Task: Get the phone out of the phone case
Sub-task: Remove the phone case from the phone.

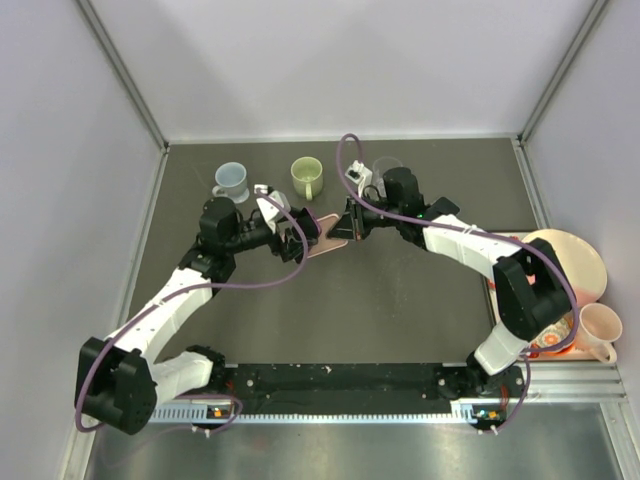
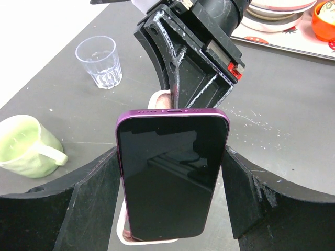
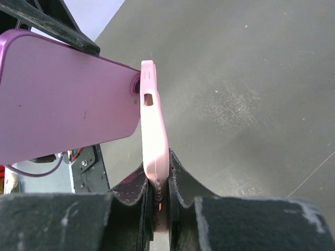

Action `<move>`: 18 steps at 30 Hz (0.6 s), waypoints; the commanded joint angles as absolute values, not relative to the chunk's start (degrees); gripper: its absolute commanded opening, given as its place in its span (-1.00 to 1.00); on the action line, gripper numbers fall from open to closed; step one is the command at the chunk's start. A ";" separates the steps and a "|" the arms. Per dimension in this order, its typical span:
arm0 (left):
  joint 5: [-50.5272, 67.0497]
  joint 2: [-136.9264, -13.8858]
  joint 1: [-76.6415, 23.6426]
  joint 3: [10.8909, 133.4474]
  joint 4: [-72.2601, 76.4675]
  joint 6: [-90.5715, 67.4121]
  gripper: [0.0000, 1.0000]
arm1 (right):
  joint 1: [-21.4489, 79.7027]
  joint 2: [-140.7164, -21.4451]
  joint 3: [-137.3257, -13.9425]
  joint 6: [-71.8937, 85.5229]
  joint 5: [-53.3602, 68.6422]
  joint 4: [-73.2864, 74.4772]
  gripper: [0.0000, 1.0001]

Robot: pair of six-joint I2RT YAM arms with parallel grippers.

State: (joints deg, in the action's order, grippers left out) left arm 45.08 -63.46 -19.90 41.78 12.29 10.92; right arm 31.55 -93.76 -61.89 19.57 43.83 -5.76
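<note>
Over the dark bench (image 1: 400, 320), near its middle, the purple phone (image 2: 172, 178) is grasped by its long sides between the left fingers (image 2: 94, 198) (screen toward the left wrist); the pink case (image 3: 154, 130), angled away from its back, is clenched by the right fingers (image 3: 183, 183)

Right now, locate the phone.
Top view, centre, by the green mug: the phone sits in the left gripper, its pink case pinched by the right gripper.

Dark grey counter (image 1: 400, 320), surface flecked with pale specks. Beyond the left hand (image 1: 298, 240) stand a pale blue mug (image 1: 231, 181) and a green mug (image 1: 307, 177), both upright. A clear glass (image 1: 387, 165) stands just beyond the right hand (image 1: 352, 228). Well to that hand's right lies a tray (image 2: 293, 46) of dishes.
</note>
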 commanded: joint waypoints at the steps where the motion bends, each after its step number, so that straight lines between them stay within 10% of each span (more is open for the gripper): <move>1: 45.27 -61.70 -19.51 41.48 15.73 9.93 -1.00 | 30.85 -90.70 -62.67 18.46 42.54 -7.65 -1.00; 18: 52.20 -61.61 -19.60 40.52 16.26 11.51 -1.00 | 30.85 -91.41 -63.11 18.54 38.85 -6.42 -1.00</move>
